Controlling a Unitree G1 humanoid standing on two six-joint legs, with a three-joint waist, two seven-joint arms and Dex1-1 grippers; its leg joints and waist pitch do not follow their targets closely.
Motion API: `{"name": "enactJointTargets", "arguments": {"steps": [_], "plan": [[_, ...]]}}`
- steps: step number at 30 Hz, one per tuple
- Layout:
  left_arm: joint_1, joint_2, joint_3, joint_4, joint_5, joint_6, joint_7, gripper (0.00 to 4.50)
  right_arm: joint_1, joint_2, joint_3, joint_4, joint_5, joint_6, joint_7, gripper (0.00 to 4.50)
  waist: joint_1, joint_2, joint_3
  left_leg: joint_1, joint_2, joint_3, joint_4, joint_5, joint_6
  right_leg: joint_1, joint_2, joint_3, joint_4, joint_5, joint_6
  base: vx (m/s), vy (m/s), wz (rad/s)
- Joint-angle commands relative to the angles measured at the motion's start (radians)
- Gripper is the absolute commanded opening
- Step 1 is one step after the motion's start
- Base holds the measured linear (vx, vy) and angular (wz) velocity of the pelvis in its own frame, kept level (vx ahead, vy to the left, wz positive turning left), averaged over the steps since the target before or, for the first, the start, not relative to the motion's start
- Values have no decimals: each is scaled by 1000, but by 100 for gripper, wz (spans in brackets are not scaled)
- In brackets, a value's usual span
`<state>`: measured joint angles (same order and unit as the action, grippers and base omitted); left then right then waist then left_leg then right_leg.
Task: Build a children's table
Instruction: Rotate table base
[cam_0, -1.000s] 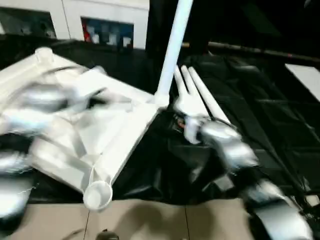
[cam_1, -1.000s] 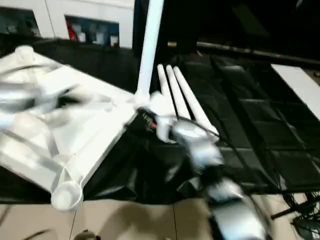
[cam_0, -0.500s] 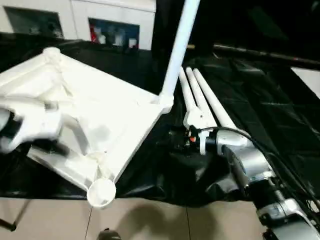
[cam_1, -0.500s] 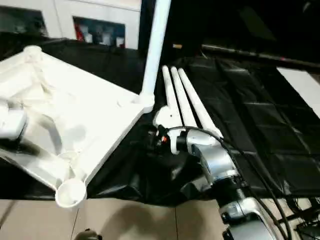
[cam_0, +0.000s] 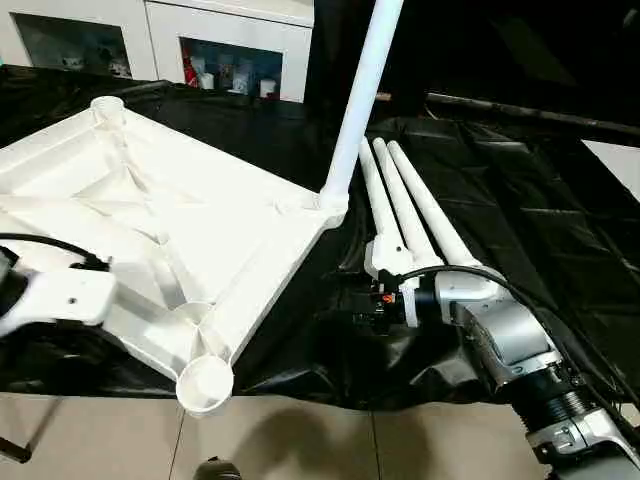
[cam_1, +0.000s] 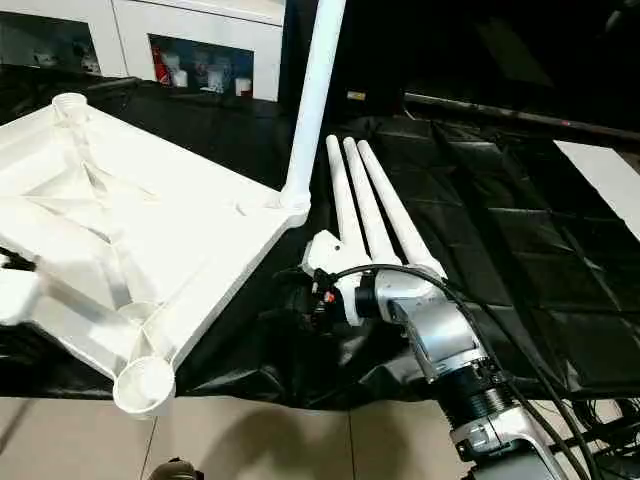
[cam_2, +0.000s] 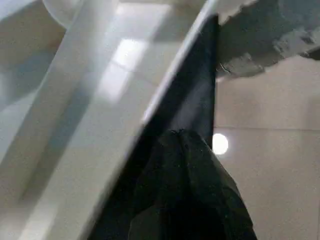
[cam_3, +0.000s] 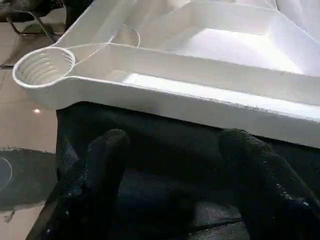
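Observation:
The children's table is in parts. Its white tabletop (cam_0: 170, 220) lies underside up on a black sheet, ribs showing. One leg (cam_0: 360, 100) stands upright in the far right corner socket. Three more legs (cam_0: 410, 205) lie side by side to its right. The near corner socket (cam_0: 204, 382) is empty, as is the far left one (cam_0: 106, 106). My right gripper (cam_3: 175, 145) is open and holds nothing, low over the sheet by the legs' flared ends, facing the tabletop's edge (cam_3: 200, 95). My left gripper (cam_2: 180, 137) is shut and empty, beside the tabletop's near left edge.
A white glass-door cabinet (cam_0: 235, 65) stands behind the table. The black sheet (cam_0: 520, 210) spreads to the right, with a white board (cam_1: 610, 170) at its far edge. Beige floor tiles (cam_0: 300, 440) run along the front, just under the overhanging near socket.
The camera has steadied and shifted. My left arm has come off the top of the tabletop towards its near left edge. My right arm has moved a little towards the front, still by the lying legs.

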<state>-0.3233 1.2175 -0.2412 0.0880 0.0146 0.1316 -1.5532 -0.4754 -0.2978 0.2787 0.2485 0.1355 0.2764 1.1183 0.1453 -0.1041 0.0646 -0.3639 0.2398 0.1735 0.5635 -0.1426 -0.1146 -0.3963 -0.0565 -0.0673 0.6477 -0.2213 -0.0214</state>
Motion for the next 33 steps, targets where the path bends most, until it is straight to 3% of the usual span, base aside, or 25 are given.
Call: {"name": "enactJointTargets", "arguments": {"steps": [1, 8, 9, 12, 14, 16, 17, 22, 27, 29, 33], "plan": [[-13, -23, -21, -6, 21, 18, 29, 8, 5, -12, -3, -15, 6, 10, -6, 321, -3, 46, -64, 27, 2, 3, -62, -292, -72, 35, -70, 51, -72, -115, -175, 0, 0, 0], [-64, -193, -44, 63, 70, 122, 193, 8, 5, 7, -19, 1, 18, 21, -39, 321, 1, 51, -65, 33, -1, 1, -59, -332, -76, 35, -72, 51, -76, -139, -183, 0, 0, 0], [-71, -214, -44, 70, 74, 130, 217, 8, 6, 8, -16, -4, 22, 27, -31, 321, 0, 51, -61, 30, -2, -1, -62, -357, -75, 37, -71, 50, -81, -177, -176, 0, 0, 0], [-92, -264, -42, 92, 88, 134, 281, 8, 13, 5, -3, -20, 28, 36, -14, 321, 2, 53, -58, 39, -1, -5, -64, -408, -70, 35, -74, 51, -94, -273, -160, 0, 0, 0], [-146, -352, -25, 144, 107, 146, 383, 8, 13, 8, -4, -26, 32, 32, -24, 321, 4, 50, -60, 38, -1, -6, -63, -399, -69, 37, -74, 51, -93, -268, -158, 0, 0, 0], [-163, -380, -17, 160, 107, 153, 413, 8, 9, 11, -11, -18, 30, 26, -41, 321, 11, 51, -63, 43, 0, -4, -58, -395, -70, 34, -75, 51, -92, -255, -163, 0, 0, 0], [-181, -413, -9, 175, 103, 167, 449, 8, 2, 14, -22, -2, 26, 17, -62, 321, 14, 50, -64, 33, -2, -9, -62, -371, -71, 43, -76, 48, -90, -248, -159, 0, 0, 0], [-213, -510, 13, 199, 84, 199, 537, 8, -29, 38, -78, 55, 0, -25, -184, 321, 11, 46, -66, 33, -3, -8, -59, -359, -77, 41, -76, 48, -91, -247, -154, 0, 0, 0], [-231, -554, 11, 242, 107, 179, 607, 8, -60, 73, -158, 84, -1, -14, -344, 321, 8, 48, -72, 30, -6, -5, -55, -299, -75, 44, -72, 48, -84, -168, -155, 0, 0, 0], [-250, -566, 15, 301, 136, 143, 682, 8, -102, 82, -206, 116, -14, 51, -477, 321, 2, 51, -73, 29, -9, -5, -54, -271, -82, 46, -65, 48, -78, -114, -159, 0, 0, 0], [-258, -562, 46, 286, 124, 146, 690, 8, -168, 98, -277, 177, 4, 117, -600, 321, -6, 52, -74, 27, -9, -6, -54, -264, -89, 50, -68, 47, -75, -97, -161, 0, 0, 0]]}}
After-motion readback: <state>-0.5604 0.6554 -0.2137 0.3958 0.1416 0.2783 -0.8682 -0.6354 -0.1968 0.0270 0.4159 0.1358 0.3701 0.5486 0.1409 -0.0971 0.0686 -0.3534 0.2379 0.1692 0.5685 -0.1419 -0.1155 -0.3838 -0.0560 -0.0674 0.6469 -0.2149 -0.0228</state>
